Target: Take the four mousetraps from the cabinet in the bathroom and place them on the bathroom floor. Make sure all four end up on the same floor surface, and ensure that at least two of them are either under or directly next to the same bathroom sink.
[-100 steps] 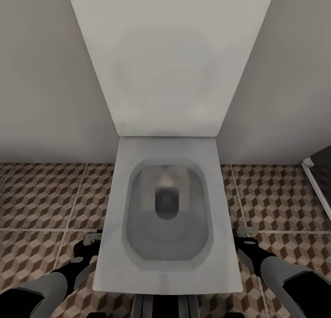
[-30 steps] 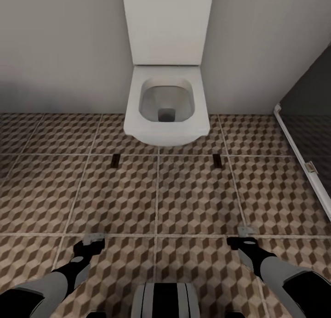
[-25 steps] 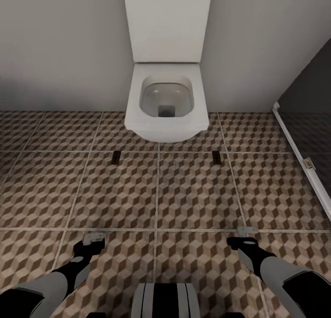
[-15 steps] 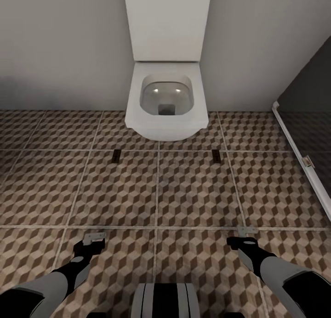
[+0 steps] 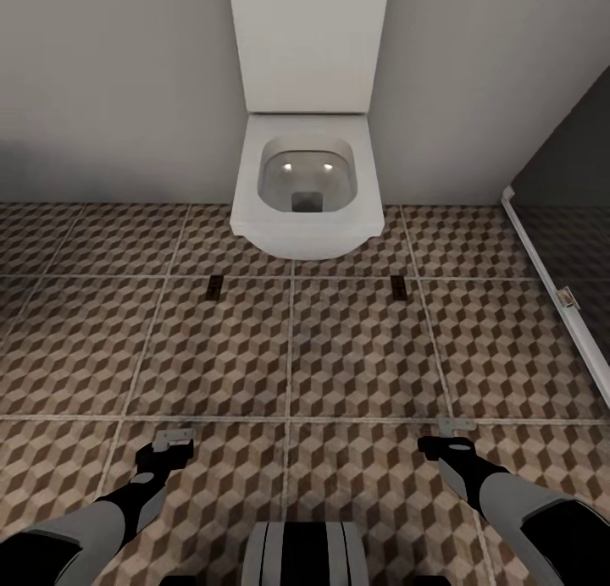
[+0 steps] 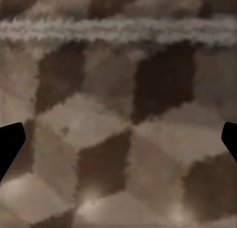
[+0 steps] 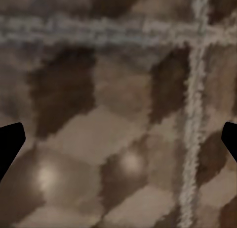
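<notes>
Nearest, the left tool [image 5: 174, 439] and right tool [image 5: 451, 427] hang low over the bathroom floor [image 5: 356, 357], each with fingers spread apart and nothing between them. Farther out, two mousetraps lie flat: the left mousetrap [image 5: 214, 288] and right mousetrap [image 5: 399, 288], long axes running near to far, well apart, each ahead of its same-side arm. Open tiles lie between. Beyond stands the toilet [image 5: 307, 196]; a dark panel [image 5: 568, 230] bounds the right.

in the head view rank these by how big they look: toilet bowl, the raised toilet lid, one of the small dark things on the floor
1. The raised toilet lid, largest as seen.
2. The toilet bowl.
3. Either small dark thing: left, right; the two look alike, so no ranking between them.
</notes>
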`<state>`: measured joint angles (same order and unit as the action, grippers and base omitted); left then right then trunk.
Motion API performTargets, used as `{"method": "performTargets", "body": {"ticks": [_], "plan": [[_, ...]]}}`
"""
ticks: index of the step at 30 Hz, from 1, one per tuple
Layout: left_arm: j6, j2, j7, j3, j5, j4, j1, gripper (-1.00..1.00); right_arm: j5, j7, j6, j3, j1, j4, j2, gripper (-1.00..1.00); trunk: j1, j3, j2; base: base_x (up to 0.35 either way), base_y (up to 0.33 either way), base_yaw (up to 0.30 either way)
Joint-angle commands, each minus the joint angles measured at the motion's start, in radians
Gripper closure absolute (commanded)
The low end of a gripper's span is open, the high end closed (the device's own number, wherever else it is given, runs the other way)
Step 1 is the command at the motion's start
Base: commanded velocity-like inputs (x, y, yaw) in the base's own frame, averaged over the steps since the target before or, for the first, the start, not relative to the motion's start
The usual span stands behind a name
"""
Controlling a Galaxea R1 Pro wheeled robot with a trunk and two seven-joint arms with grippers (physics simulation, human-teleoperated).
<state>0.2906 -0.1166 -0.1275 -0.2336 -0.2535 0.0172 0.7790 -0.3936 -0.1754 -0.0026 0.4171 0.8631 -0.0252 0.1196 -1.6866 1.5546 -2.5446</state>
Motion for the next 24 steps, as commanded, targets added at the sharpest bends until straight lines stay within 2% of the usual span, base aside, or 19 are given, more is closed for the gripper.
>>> {"method": "performTargets", "body": {"ticks": [1, 6, 24], "plan": [[0.002, 0.0, -0.003, -0.009, -0.007, 0.0, 0.0, -1.0, -0.01, -0.003, 0.0, 0.009, 0.0, -0.001, 0.0, -1.0, 0.0, 0.0, 0.0, 0.0, 0.0, 0.0], [0.002, 0.0, -0.003, -0.009, -0.007, 0.0, 0.0, -1.0, -0.01, -0.003, 0.0, 0.008, 0.0, -0.001, 0.001, -1.0, 0.0, 0.0, 0.0, 0.0, 0.0, 0.0], [0.001, -0.001, 0.003, -0.009, -0.006, 0.001, 0.0, -1.0, -0.008, -0.003, 0.0, 0.008, 0.0, -0.001, 0.002, -1.0, 0.008, -0.069, 0.004, 0.0, 0.0, 0.0]]}}
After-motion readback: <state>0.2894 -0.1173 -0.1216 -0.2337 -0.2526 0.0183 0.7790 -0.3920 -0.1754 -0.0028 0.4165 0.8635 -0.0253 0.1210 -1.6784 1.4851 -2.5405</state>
